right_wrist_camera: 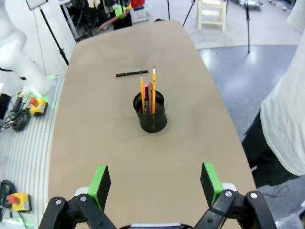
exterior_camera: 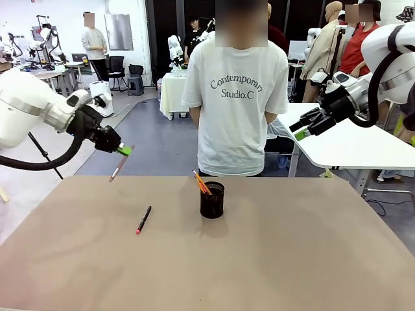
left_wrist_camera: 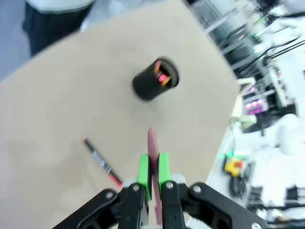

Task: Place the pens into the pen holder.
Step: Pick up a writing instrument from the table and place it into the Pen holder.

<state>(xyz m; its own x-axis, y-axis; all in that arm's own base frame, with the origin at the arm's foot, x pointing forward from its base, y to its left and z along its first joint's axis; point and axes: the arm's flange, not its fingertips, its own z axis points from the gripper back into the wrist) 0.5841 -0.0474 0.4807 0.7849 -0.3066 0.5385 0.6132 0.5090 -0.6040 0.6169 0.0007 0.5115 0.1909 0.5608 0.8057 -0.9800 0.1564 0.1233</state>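
Pen holder [exterior_camera: 212, 199] stands upright mid-table [exterior_camera: 292, 259], orange and yellow pens [exterior_camera: 200, 182] inside it, leaning toward 11 o'clock. Left gripper [exterior_camera: 123, 150], raised at the holder's 10 o'clock, clamps a reddish-brown pen [exterior_camera: 117, 168] with its tip hanging down. My judgement: carry it over the mouth, bring it near upright, lower it beside the leaning pens, then release. Black pen [exterior_camera: 143, 219] lies flat at 8 o'clock. Right gripper [exterior_camera: 299, 133] hangs high at 2 o'clock, jaws wide, empty. Person [exterior_camera: 237, 97] stands close at 12 o'clock.
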